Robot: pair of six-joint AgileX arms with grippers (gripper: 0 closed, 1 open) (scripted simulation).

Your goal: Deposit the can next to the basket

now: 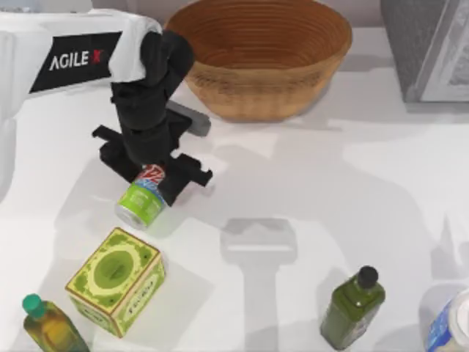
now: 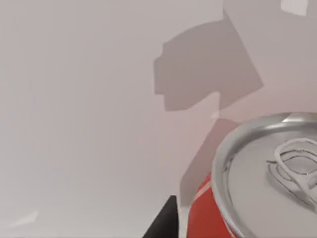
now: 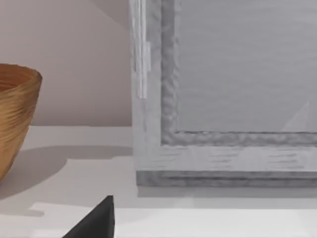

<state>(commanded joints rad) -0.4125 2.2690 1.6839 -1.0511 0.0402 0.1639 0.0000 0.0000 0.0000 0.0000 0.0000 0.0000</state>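
Top view: the left arm reaches in from the left edge of the table, its black wrist pointing down over the left-centre of the table. The left gripper sits at the upper, red-and-white end of the can. The can is tilted, its lime-green lower body and silver end pointing toward the near-left. The fingers lie to either side of the can's upper label and appear closed on it, though the wrist body hides the contact itself. The basket stands at the far centre of the table, well apart from the can. A green-and-yellow box lies just near-left of the can, not touching it. A bottle with a teal cap stands at the near-left corner, a dark green black-capped bottle near-right of centre, and a blue-and-white container at the near-right edge. A grey framed cabinet occupies the far-right corner.

Left wrist view: the can's silver top with pull tab is very close to the camera, red label below the rim. A dark fingertip shows beside it. Bare white table behind, with shadows.

Right wrist view: the right arm's camera faces the grey cabinet, with the basket's wall to one side. One dark fingertip is in view; I cannot tell how far this gripper is open.
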